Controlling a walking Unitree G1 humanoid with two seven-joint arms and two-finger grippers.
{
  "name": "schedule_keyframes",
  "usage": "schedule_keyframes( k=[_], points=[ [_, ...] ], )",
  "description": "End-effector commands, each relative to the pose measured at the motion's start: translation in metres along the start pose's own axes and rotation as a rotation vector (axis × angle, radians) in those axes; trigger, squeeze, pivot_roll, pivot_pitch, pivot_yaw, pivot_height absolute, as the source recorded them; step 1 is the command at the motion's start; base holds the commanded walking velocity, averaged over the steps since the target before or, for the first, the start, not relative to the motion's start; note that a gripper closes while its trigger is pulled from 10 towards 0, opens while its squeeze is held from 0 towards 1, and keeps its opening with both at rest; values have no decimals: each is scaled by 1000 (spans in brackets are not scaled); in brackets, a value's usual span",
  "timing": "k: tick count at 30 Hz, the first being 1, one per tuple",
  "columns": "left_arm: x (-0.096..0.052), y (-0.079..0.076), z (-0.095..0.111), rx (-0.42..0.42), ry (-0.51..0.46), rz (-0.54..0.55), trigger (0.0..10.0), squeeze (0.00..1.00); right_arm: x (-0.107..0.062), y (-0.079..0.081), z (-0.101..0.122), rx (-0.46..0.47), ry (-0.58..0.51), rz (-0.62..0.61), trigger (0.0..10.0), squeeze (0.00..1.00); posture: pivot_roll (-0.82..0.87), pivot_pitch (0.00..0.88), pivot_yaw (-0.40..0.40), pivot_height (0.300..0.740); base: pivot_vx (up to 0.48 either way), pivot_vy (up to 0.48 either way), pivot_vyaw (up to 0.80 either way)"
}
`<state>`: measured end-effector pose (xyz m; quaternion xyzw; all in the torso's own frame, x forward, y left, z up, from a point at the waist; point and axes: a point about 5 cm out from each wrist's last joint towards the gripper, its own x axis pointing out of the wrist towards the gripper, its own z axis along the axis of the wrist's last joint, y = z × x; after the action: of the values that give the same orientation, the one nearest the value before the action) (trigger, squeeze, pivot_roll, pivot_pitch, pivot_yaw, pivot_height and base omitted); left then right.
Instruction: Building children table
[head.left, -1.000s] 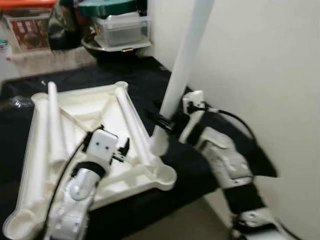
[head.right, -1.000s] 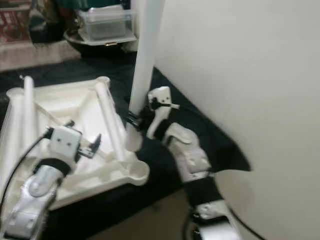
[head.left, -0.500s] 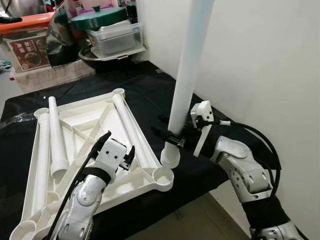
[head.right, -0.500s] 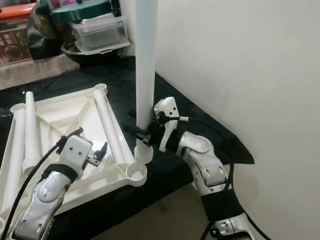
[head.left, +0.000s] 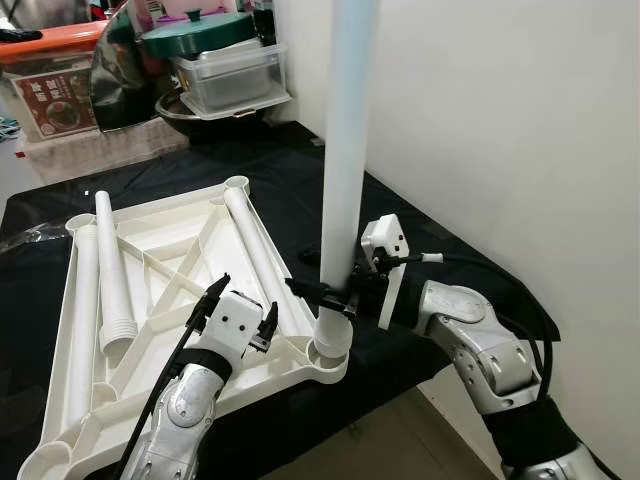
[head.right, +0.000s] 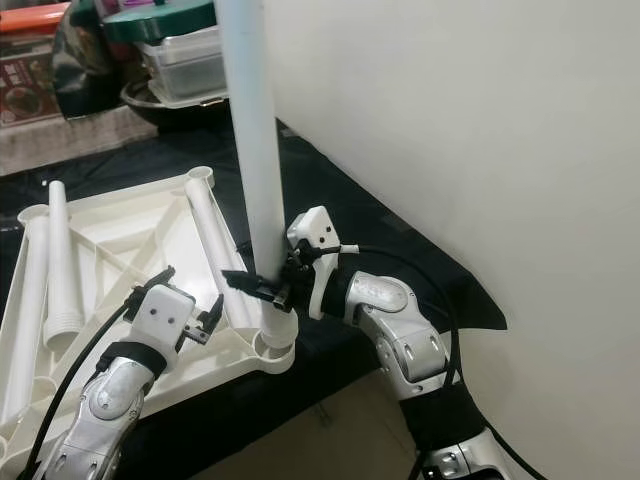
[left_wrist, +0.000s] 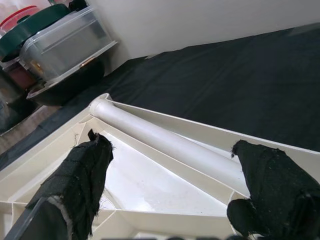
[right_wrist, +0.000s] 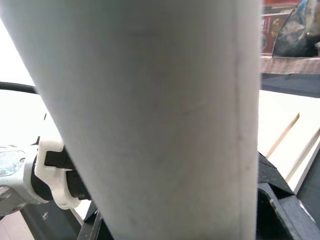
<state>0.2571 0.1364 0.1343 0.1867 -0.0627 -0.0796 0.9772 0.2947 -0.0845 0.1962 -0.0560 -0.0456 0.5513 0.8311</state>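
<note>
Left eye view: right gripper (head.left: 335, 297) jaws clamp upright leg (head.left: 340, 180), its foot at near-right corner socket (head.left: 330, 357) of upturned tabletop (head.left: 180, 260); keep it vertical, press straight down; left gripper (head.left: 245, 315) jaws open

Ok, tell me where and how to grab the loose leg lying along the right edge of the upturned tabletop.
Take the lying leg around its smooth middle, coming straight down from above with the fingers across its width. It is a round tube lying flat in the upturned tabletop, so its ends sit close to the corner sockets. The left claw, open, is probably best placed; the right claw holds the upright leg.
</note>
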Motion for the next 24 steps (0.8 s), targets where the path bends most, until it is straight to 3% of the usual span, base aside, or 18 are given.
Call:
schedule_keyframes(
  k=[1, 7, 10, 11, 13, 16, 22, 24],
  points=[
    [-3, 3, -6, 17, 24, 60, 10000, 0, 7, 5, -6, 12, 23, 46, 10000, 0, 72, 0, -71, 740, 0, 0, 0],
    [-5, 6, -3, -1, 30, 110, 10000, 0, 11, 4, -12, 24, 38, 57, 10000, 0, 101, 0, -77, 740, 0, 0, 0],
    [-15, 13, 9, -28, 10, 104, 10000, 0, 17, 1, 5, 4, 0, 84, 10000, 0, 107, 0, -36, 740, 0, 0, 0],
    [-19, 14, 3, -23, 16, 80, 10000, 0, 19, -1, 8, -12, -15, 90, 10000, 0, 99, 0, -31, 740, 0, 0, 0],
    [-20, 15, -19, 91, 61, 54, 10000, 0, 20, -8, 1, -42, 3, 31, 10000, 0, 91, 0, -28, 740, 0, 0, 0],
    [-15, 23, -8, 0, 38, 70, 10000, 0, 19, -5, 13, -8, -49, 34, 10000, 0, 77, 0, -15, 740, 0, 0, 0],
    [-11, 15, -10, 30, 21, 32, 10000, 0, 16, -5, 8, -27, -24, 35, 10000, 0, 44, 0, -24, 740, 0, 0, 0],
    [-10, 11, -8, -9, 17, 53, 10000, 0, 11, -4, 11, -27, -18, 60, 10000, 0, 35, 0, -23, 740, 0, 0, 0]
  ],
)
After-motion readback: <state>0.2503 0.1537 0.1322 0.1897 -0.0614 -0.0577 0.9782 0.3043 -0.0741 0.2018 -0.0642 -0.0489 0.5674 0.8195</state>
